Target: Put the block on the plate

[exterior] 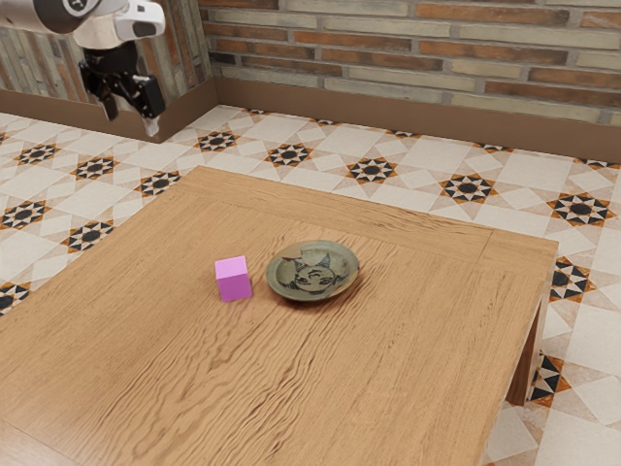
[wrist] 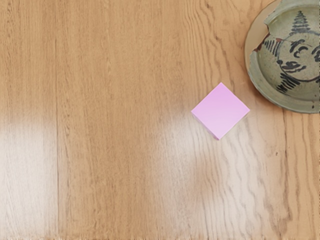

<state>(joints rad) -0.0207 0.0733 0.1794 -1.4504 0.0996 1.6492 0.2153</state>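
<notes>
Exterior view slants down over the table (exterior: 146, 388); wrist view peers straight down, closer; both catch block (exterior: 233, 280) and plate (exterior: 313, 274)!

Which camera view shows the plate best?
The exterior view: it takes in the whole plate, beside the block. The wrist view shows the plate from above, its broken rim and dark pattern clear, but cut off by the picture's edge.

Grained wood table (wrist: 30, 165) shines softly at the wrist view's lower left. Near the exterior view's centre sit a smooth, matt block (exterior: 234, 282) and a ceramic-looking plate (exterior: 312, 272).
</notes>
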